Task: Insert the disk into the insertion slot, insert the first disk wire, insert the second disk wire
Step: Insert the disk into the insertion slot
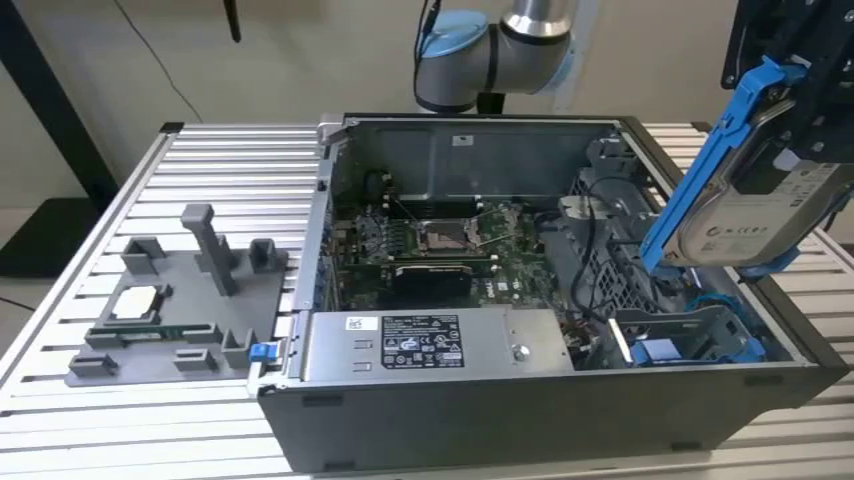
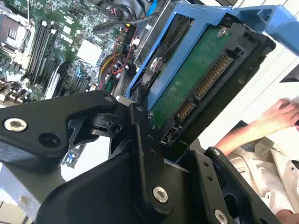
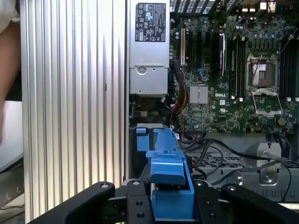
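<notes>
Disk (image 1: 758, 215) hangs tilted over the slot (image 1: 694, 325), clamped tight in the gripper (image 3: 170, 189). Lowered at that slant, its blue frame (image 1: 697, 170) could catch the cage wall (image 1: 611, 285) and jam.

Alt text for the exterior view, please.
The claw holds the disk, tilted in its blue carrier, above the open computer case at the exterior view's right. The case sits on a slatted metal table beside a grey fixture.
</notes>
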Robot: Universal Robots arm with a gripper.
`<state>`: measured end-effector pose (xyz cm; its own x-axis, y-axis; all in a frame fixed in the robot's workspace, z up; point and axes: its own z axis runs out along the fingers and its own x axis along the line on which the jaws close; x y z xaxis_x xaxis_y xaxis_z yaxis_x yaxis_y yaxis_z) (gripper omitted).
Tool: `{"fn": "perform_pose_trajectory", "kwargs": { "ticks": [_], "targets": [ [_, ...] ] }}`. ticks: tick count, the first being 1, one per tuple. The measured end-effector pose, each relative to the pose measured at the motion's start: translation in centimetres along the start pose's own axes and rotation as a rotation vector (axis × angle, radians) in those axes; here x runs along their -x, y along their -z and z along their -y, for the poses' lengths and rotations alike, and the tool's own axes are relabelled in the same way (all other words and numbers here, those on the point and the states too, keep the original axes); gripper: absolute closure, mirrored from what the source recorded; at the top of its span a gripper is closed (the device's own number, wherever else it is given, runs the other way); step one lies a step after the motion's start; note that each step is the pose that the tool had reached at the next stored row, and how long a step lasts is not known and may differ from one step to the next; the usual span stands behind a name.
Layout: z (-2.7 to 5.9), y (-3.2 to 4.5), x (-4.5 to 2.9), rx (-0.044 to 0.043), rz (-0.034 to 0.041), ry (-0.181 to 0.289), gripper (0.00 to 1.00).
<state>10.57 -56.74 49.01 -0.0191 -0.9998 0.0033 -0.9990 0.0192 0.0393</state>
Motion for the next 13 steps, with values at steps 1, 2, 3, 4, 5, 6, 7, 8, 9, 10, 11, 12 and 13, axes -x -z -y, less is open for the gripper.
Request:
{"fn": "perform_pose_trajectory", "kwargs": {
  "ticks": [1,2,3,4,5,6,7,8,9,10,11,12,13],
  "targets": [
    [0.00,0.00,0.00,0.0000,0.0000,0.000,1.00],
    [0.00,0.00,0.00,0.0000,0.0000,0.000,1.00],
    [0.00,0.00,0.00,0.0000,0.0000,0.000,1.00],
    [0.00,0.00,0.00,0.0000,0.0000,0.000,1.00],
    [0.00,-0.02,0.00,0.0000,0.0001,0.000,1.00],
    [0.00,-0.06,0.00,0.0000,0.0003,0.000,1.00],
    [0.00,-0.11,0.00,0.0000,0.0001,0.000,1.00],
    [0.00,-0.17,0.00,0.0000,0.0000,0.000,1.00],
    [0.01,-0.25,0.00,0.0000,0.0000,0.000,1.00],
    [0.01,-0.32,0.00,0.0000,0.0000,0.000,1.00],
    [0.01,-0.42,0.00,0.0000,-0.0001,0.000,1.00],
    [0.01,-0.53,0.00,0.0000,0.0000,-0.001,1.00],
    [0.02,-0.71,0.00,0.0000,0.0000,-0.001,1.00]
  ]
}}
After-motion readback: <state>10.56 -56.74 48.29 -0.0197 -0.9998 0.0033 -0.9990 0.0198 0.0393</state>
